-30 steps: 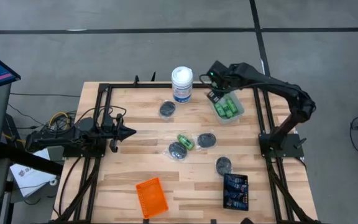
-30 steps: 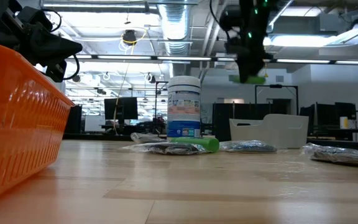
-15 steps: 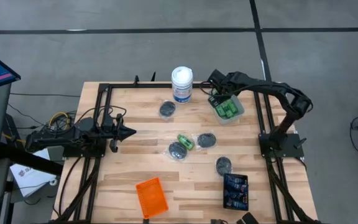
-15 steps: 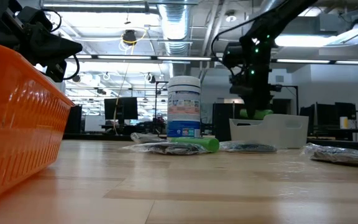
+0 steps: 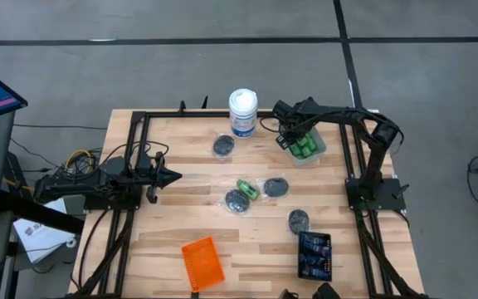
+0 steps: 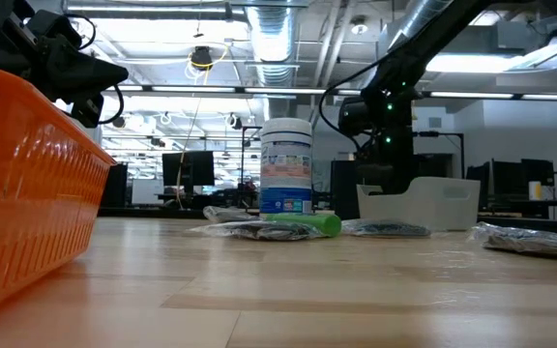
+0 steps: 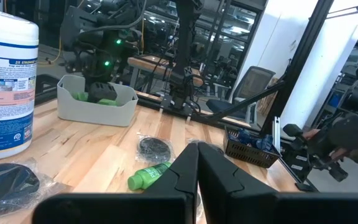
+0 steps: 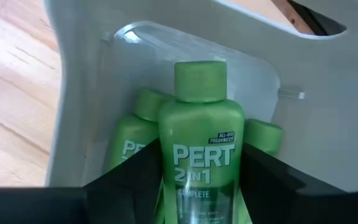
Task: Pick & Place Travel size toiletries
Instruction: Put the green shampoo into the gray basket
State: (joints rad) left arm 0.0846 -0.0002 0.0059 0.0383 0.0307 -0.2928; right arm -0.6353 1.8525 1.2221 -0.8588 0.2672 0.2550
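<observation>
My right gripper (image 5: pixel 293 135) is shut on a bright green bottle (image 8: pixel 199 149) and reaches down into the pale tray (image 5: pixel 315 152) near the table's far right. Other green bottles (image 8: pixel 129 146) lie in that tray. In the low view the right gripper (image 6: pixel 379 159) stands just behind the tray's wall (image 6: pixel 424 201). One green bottle (image 5: pixel 247 188) lies on its side mid-table among several wrapped dark pucks (image 5: pixel 237 200). Dark blue tubes fill the black tray (image 5: pixel 314 255). My left gripper (image 5: pixel 171 176) waits shut at the table's left. My right gripper pinches the green bottle by the two sides of its body (image 8: pixel 166 177), one finger (image 8: pixel 126 183) on each side. The fingers come from above, slanting down into the tray, and lie along the bottle. Its cap (image 8: pixel 200 79) points away from the wrist, over the other bottles.
A tall white canister (image 5: pixel 243 111) stands at the far edge, left of the pale tray. An orange tray (image 5: pixel 202 262) sits near the near edge. Black frame rails (image 5: pixel 139 158) border the table on both sides.
My right gripper has come down from well above the table into the pale tray, moving slightly toward the near edge and carrying the green bottle with it. The bottle now sits behind the tray's wall in the low view.
</observation>
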